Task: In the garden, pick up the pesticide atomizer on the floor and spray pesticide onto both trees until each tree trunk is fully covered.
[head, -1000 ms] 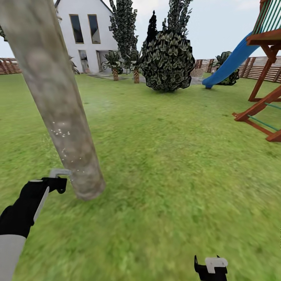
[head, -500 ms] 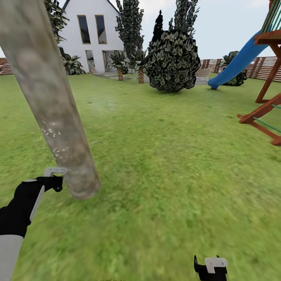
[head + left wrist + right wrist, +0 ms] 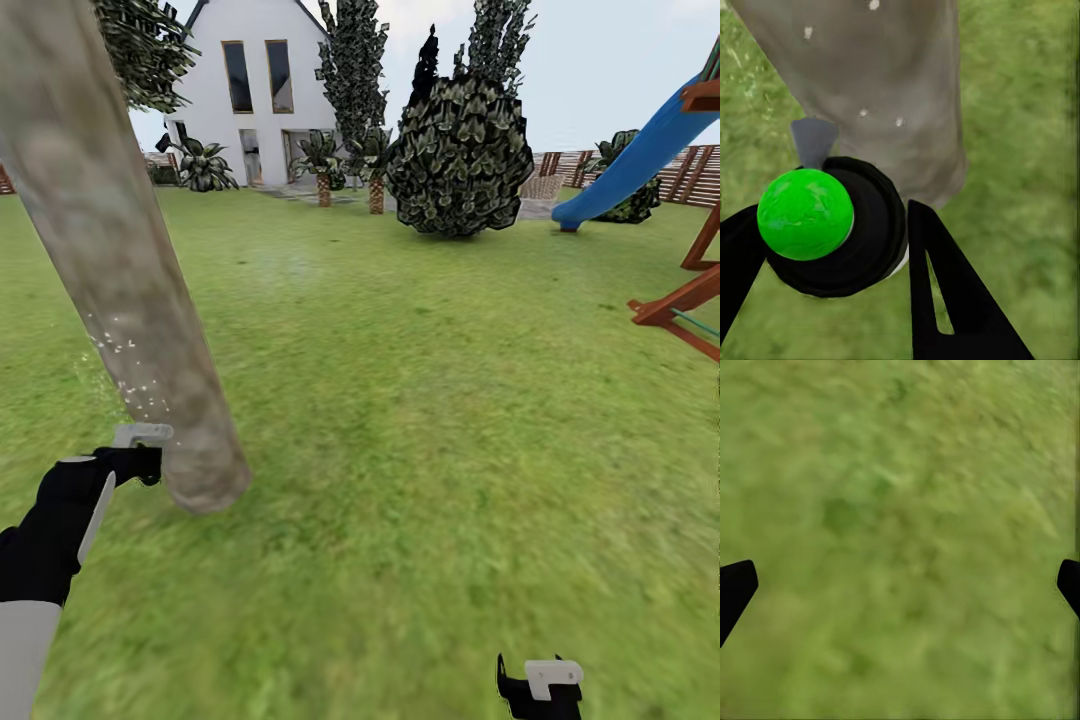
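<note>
Left gripper: its black fingers are closed around the dark round-capped pesticide atomizer, whose top dot shows bright green (not red).
Atomizer nozzle: pointed at the thick mottled grey-brown tree trunk, just ahead of the fingers, near its base.
Trunk: white specks dot the bark just above the fingers.
Right gripper: fingers spread wide, holding nothing, over the green lawn.
</note>
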You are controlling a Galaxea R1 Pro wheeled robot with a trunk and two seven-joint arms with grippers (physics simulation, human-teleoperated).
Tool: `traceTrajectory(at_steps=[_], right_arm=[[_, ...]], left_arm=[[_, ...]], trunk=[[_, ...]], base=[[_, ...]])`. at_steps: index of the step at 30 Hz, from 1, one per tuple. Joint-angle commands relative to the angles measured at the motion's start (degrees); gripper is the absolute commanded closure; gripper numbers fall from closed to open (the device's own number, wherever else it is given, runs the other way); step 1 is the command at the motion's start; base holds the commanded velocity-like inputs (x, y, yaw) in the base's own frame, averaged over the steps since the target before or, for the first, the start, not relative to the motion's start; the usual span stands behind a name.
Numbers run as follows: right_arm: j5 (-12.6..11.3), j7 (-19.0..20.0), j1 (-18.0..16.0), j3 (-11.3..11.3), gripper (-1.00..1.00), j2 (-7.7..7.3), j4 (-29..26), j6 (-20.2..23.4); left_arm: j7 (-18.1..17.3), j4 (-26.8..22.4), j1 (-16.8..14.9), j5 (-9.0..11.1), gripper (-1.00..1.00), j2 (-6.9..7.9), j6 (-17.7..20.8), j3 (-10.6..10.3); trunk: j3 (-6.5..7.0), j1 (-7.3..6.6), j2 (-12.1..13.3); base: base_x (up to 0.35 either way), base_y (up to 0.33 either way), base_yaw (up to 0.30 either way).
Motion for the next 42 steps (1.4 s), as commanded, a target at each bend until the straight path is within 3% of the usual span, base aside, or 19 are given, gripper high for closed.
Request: traceTrajectory(at_steps=[1, 3, 11, 25, 29, 32, 33, 37, 42], right_arm=[[0.0, 0.0, 0.0, 0.03, -1.0, 0.0, 0.04, 0.0], [0.0, 0.0, 0.0, 0.06, -1.0, 0.0, 0.06, 0.0], [0.05, 0.0, 0.0, 0.06, -1.0, 0.0, 0.05, 0.0], [0.09, 0.09, 0.0, 0.06, -1.0, 0.0, 0.07, 0.0], [0.09, 0.09, 0.0, 0.06, -1.0, 0.0, 0.07, 0.0], [0.09, 0.09, 0.0, 0.06, -1.0, 0.0, 0.07, 0.0], [0.09, 0.09, 0.0, 0.06, -1.0, 0.0, 0.07, 0.0], [0.09, 0.09, 0.0, 0.06, -1.0, 0.0, 0.07, 0.0], [0.09, 0.09, 0.0, 0.05, -1.0, 0.0, -0.01, 0.0]], left_arm=[[0.11, -1.41, 0.01, -0.02, 1.0, 0.04, 0.09, 0.04], [0.14, -3.94, 0.01, -0.07, 1.0, 0.08, 0.27, 0.12], [0.21, -4.41, 0.01, 0.1, 1.0, 0.09, 0.15, 0.33], [0.22, -4.21, 0.07, -0.04, 1.0, 0.05, 0.11, 0.04], [0.22, 3.32, 1.9, 0.22, 1.0, 0.12, -0.95, 0.55], [0.09, 9.78, 2.13, 0.0, 1.0, 0.42, -6.74, 5.37], [0.08, 11.33, 2.17, -0.07, 1.0, 0.44, -7.78, 6.04], [0.12, 16.05, 2.2, -0.09, 1.0, 0.01, -11.06, 6.32], [0.08, 17.47, 2.29, -0.15, 1.0, -0.07, -12.15, 6.58]], trunk=[[0.0, 0.0, 0.0], [0.0, 0.0, 0.0], [0.0, 0.0, 0.0], [0.0, 0.0, 0.0], [0.0, 0.0, 0.0], [0.0, 0.0, 0.0], [0.0, 0.0, 0.0], [0.0, 0.0, 0.0], [0.0, 0.0, 0.0]], base=[[0.015, -0.113, 0.0], [0.003, -0.025, 0.066], [0.0, -0.014, 0.224], [0.0, -0.264, 0.016], [0.0, -0.271, 0.248], [0.108, -0.23, 0.23], [0.271, -0.093, 0.058], [0.32, -0.022, 0.014], [0.227, 0.0, 0.0]])
